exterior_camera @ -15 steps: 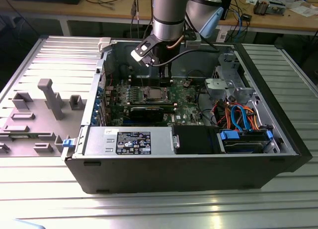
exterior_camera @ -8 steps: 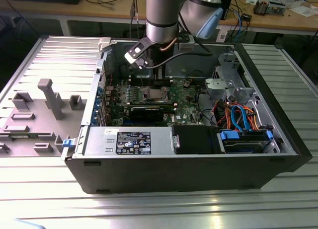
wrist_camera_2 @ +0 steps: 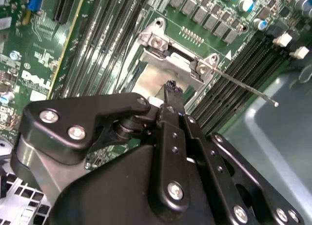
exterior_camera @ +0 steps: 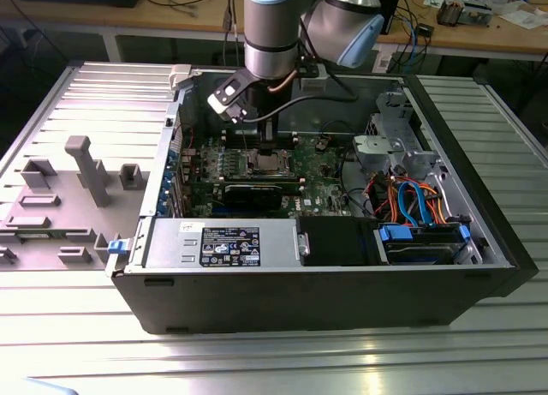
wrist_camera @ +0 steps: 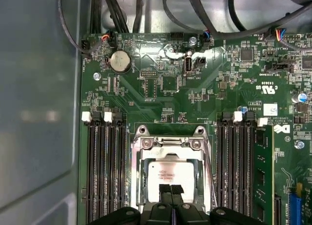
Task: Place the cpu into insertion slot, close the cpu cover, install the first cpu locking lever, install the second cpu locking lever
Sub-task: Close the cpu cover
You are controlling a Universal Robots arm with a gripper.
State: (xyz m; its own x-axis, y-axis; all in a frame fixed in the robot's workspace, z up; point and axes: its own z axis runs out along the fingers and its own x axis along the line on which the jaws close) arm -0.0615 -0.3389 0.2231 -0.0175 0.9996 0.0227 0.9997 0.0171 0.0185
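**Fingertips shut over the seated chip**

The one cpu (wrist_camera: 168, 172) lies flat in the one insertion slot (wrist_camera: 132, 161), its silvery top facing up at me. In the exterior view that socket sits in the middle of the frame, a little above centre, straight under my wrist. The single cpu cover (wrist_camera: 170, 154) lies down around the chip, which shows through its square window.

My gripper (wrist_camera: 170, 190) hangs right over the chip. My two fingertips (wrist_camera: 165, 190) are pressed together side by side with nothing between them, and they reach the chip's near edge. Whether they touch the metal, I cannot tell.

In the second wrist view I count one locking lever (wrist_camera_2: 246, 87). It is a thin wire rod that juts free from a corner of the socket and slants out over the neighbouring slots, not latched down.

Two banks of long black memory slots (wrist_camera: 105, 171) flank the socket, one on each side. One memory module (wrist_camera: 263, 171) stands in the near bank. On the green motherboard (wrist_camera: 161, 93) beyond the socket sits one round coin cell (wrist_camera: 120, 61).

All of this lies inside one open computer case (exterior_camera: 325, 301). One labelled power supply (exterior_camera: 223, 243) runs along its near wall, lower left of centre in the exterior view.
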